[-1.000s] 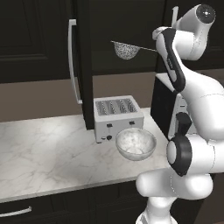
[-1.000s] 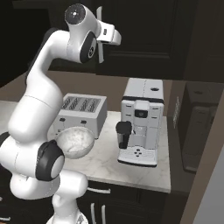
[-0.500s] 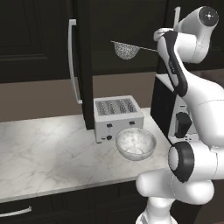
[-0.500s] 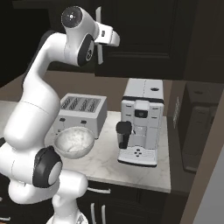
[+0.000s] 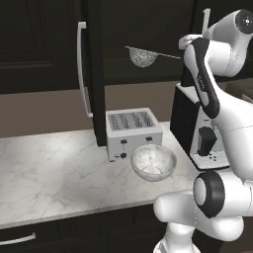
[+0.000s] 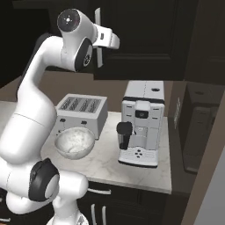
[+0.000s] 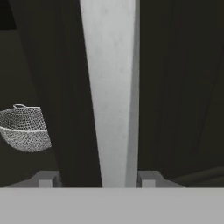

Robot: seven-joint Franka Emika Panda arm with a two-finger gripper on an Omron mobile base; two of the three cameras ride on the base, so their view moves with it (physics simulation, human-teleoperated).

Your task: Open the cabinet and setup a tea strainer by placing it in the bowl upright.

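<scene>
One cabinet [image 5: 59, 44] door hangs wide open, the other's silver bar handle [image 7: 111, 87] sits between the open jaws. Tea strainer [image 5: 143, 57] rests inside the cabinet; bowl [image 5: 153, 162] waits on the counter [image 5: 49, 168] beside the toaster [image 5: 133, 131].

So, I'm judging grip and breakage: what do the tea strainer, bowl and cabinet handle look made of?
Tea strainer: fine silvery wire mesh with a thin wire handle, likely metal. Bowl: frosted, whitish and translucent with marbling, probably glass. Cabinet handle: smooth matte silver bar between the gripper fingertips, apparently brushed metal.
</scene>
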